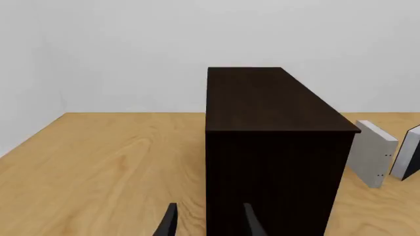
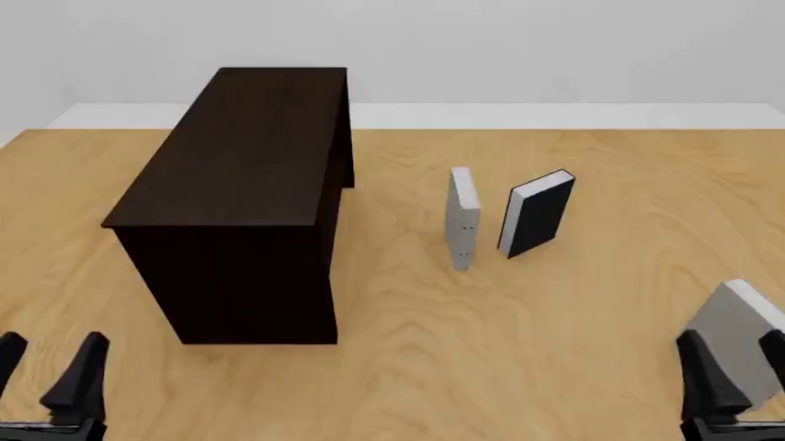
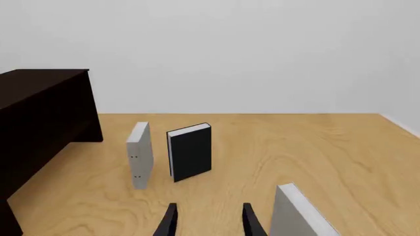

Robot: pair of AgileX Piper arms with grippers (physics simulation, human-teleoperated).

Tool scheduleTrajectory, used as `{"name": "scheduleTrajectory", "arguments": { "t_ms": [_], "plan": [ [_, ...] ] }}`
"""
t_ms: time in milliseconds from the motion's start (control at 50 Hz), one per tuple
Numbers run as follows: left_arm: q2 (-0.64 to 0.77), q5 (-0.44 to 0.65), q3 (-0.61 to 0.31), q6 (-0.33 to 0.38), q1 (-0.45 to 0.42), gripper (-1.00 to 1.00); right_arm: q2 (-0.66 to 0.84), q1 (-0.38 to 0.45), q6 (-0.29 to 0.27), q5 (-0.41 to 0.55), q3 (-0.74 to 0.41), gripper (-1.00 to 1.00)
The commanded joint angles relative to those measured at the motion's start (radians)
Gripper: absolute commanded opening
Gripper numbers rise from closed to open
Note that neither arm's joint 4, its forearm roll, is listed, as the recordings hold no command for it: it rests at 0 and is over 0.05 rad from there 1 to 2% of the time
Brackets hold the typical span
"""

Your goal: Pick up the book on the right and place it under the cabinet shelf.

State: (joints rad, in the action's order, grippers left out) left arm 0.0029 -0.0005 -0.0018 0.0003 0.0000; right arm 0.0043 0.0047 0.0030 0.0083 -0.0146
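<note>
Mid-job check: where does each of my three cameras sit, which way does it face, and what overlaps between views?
Front view: high behind both arms, facing forward over the wooden table; left tool and right tool show at the bottom corners.
Left wrist view: behind the left tool, facing the dark-brown box cabinet.
Right wrist view: behind the right tool, facing the upright light-grey book and black-covered book.
All three views share the cabinet and these two books.

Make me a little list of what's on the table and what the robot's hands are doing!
cabinet: cabinet shelf, dark brown, far left of table
middle books: grey book and black book, both standing upright, apart
right book: grey book on the right, tilted, beside the right end effector
left end effector: open, holding nothing
right end effector: open, holding nothing
</note>
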Motion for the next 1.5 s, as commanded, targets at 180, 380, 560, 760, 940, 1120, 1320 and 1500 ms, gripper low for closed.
{"name": "scheduleTrajectory", "arguments": {
  "t_ms": [180,380,560,760,940,1120,1320,1500],
  "plan": [
    [0.005,-0.001,-0.002,0.000,0.000,1.00,0.237,0.029,-0.018,-0.161,0.000,1.00],
    [0.005,-0.001,-0.002,0.000,0.000,1.00,0.235,0.034,-0.063,-0.040,-0.097,1.00],
    [0.005,-0.001,-0.002,0.000,0.000,1.00,0.374,0.003,-0.144,0.020,-0.215,1.00],
    [0.106,-0.048,0.001,-0.002,0.020,1.00,0.436,-0.001,-0.201,0.222,-0.436,1.00],
    [0.007,-0.007,0.001,0.000,0.018,1.00,0.498,-0.010,-0.236,0.326,-0.541,1.00],
    [0.005,-0.005,0.002,0.000,0.019,1.00,0.530,-0.034,-0.247,0.400,-0.636,1.00],
    [0.008,-0.008,0.001,0.000,0.019,1.00,0.570,-0.101,-0.290,0.480,-0.716,1.00],
    [0.011,-0.010,0.000,0.000,0.019,1.00,0.634,-0.159,-0.369,0.507,-0.709,1.00]
  ]
}}
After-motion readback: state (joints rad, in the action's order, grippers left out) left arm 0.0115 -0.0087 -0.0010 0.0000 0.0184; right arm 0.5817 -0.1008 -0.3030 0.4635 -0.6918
